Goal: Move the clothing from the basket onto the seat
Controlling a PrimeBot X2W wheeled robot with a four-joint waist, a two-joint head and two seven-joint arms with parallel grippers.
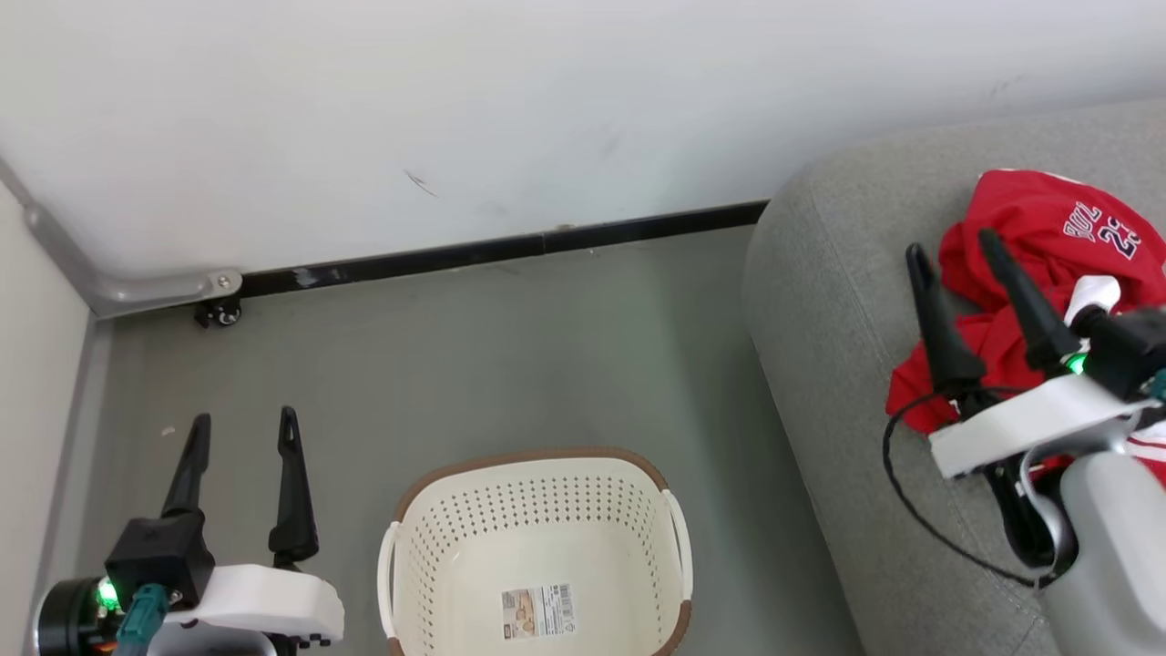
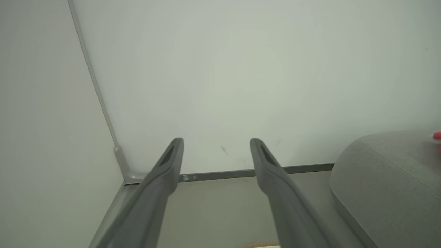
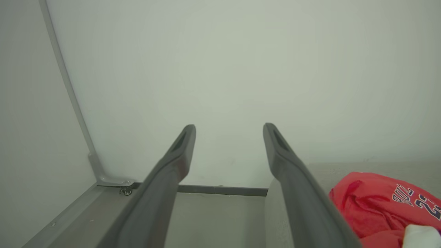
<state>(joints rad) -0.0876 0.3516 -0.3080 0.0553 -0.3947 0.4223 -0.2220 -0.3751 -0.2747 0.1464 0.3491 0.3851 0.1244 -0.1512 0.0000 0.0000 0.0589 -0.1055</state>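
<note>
While the right gripper [image 1: 952,243] hangs over the grey seat [image 1: 820,301], fingers spread and holding nothing, its forearm angles in from the lower right. The red clothing [image 1: 1029,219] lies bunched on the seat under and just past the fingertips. Judged light, limp and slippery; pinch a raised fold. The left gripper [image 1: 246,415], also spread, sits low beside the empty laundry basket [image 1: 537,454].

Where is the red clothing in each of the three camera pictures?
Head view: red clothing at the right, on the grey seat.
Left wrist view: red clothing, a sliver at the right edge.
Right wrist view: red clothing, lower right corner.
Shared landmark: the dark baseboard under the wall.
</note>
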